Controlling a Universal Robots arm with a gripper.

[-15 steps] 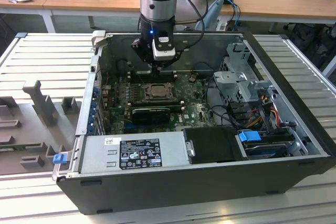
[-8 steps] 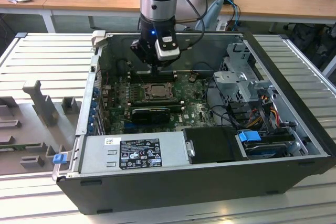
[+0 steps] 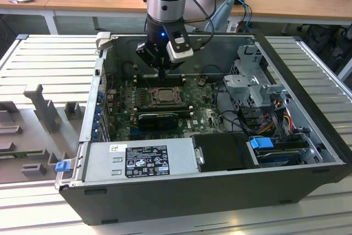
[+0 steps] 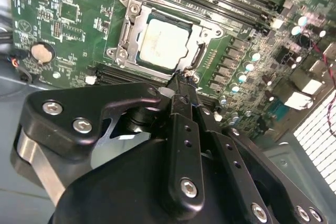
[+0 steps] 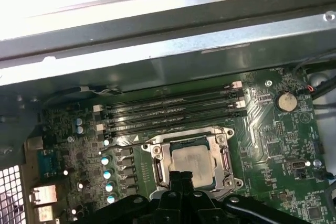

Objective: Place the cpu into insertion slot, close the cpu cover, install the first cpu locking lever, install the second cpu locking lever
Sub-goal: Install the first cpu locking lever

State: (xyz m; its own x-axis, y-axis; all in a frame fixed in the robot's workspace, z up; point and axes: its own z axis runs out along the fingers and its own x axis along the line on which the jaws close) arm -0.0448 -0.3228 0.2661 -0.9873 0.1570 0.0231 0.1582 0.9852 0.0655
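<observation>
The cpu [image 4: 164,44] lies in the insertion slot [image 4: 169,20], apparently under the cpu cover [image 4: 126,35].

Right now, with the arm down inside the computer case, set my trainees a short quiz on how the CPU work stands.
1. True or false: the cpu is seated in the insertion slot.
2. The cpu cover is: A) standing upright on its hinge; B) lying flat, framing the chip; C) lying outside the case.
3. Which is the tip of the gripper closer to: the coin battery or the cpu cover?

Key: 1 true. 2 B. 3 the cpu cover; the tip hovers above it.
</observation>
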